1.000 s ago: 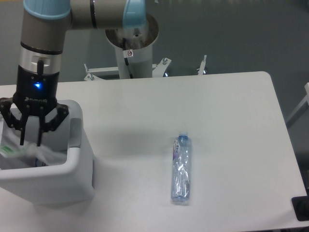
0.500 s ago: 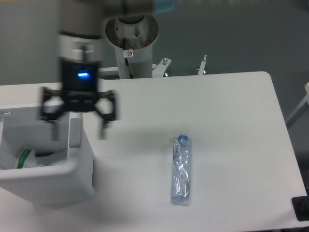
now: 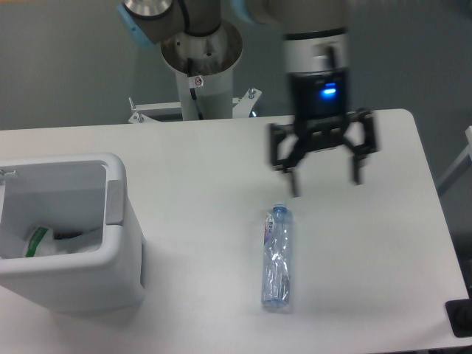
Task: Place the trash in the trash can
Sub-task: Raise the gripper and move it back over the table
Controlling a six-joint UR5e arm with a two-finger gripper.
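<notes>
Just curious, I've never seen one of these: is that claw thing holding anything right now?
End effector: open, holding nothing, above the table near the bottle.

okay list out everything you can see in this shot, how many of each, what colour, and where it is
trash can: one, white with a grey tab, left edge of the table
wrapper: one, crumpled white with a green strip, inside the trash can
bottle: one, crushed clear plastic with a bluish cap, lying on the table right of centre, cap end pointing away from the camera
table: one, white, filling most of the view
metal feet: pale metal brackets and bolts behind the table's far edge; count unclear
robot base column: one, white, behind the table's far edge
gripper: one, black with a blue light, open and empty, hanging above the table beyond the bottle's cap end
</notes>
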